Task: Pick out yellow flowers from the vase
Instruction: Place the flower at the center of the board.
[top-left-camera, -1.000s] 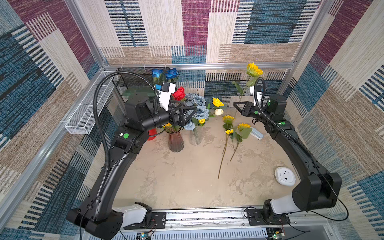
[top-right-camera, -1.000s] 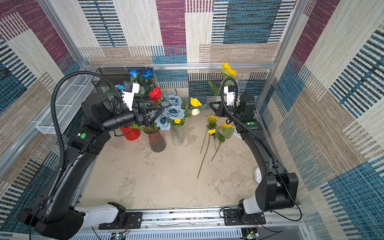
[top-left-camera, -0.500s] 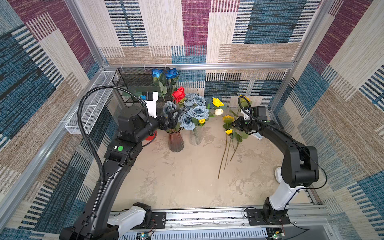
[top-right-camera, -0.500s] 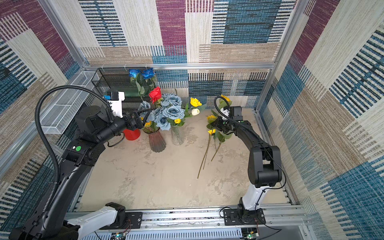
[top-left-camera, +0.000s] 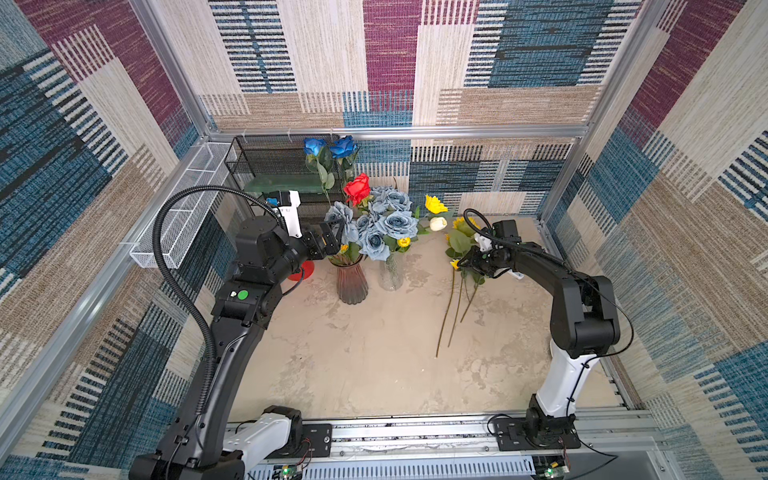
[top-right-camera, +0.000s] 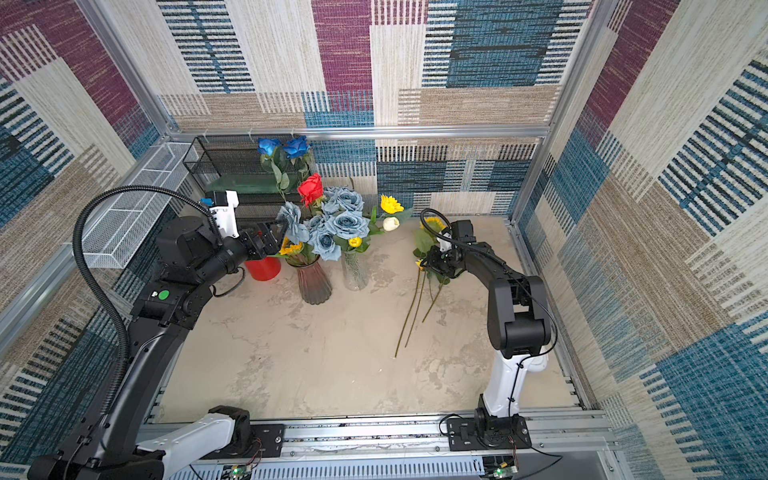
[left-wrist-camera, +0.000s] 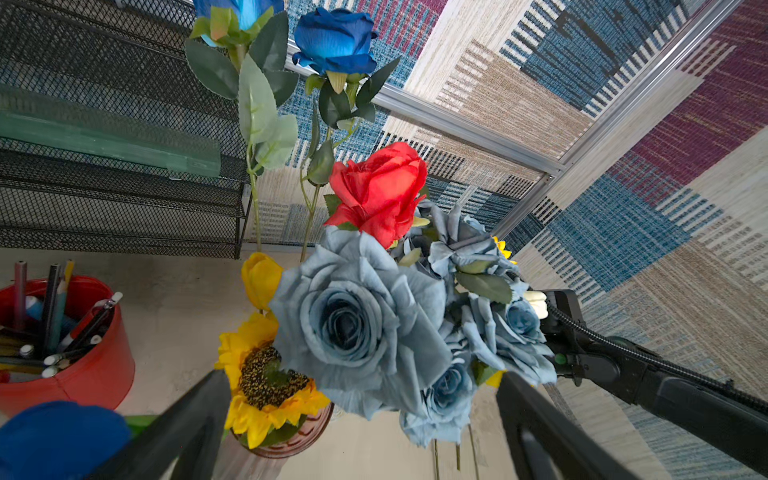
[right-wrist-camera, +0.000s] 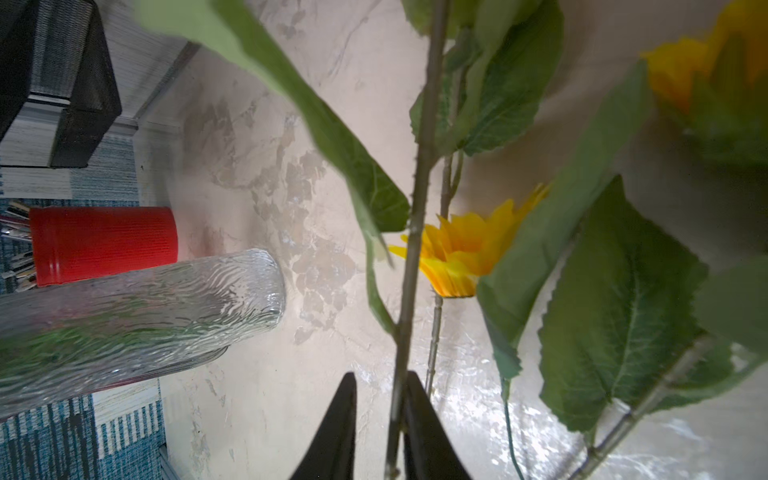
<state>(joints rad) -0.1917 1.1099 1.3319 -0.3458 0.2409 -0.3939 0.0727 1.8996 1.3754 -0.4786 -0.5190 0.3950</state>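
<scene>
On the table (right-wrist-camera: 249, 395), a sunflower stem (right-wrist-camera: 419, 187) runs between the right gripper's (right-wrist-camera: 380, 374) parted jaws.

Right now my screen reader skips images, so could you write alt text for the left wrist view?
The open left claw frames a sunflower in a ribbed vase, crowded by grey-blue roses and a red rose. A red cup of pencils stands near the vase.
</scene>
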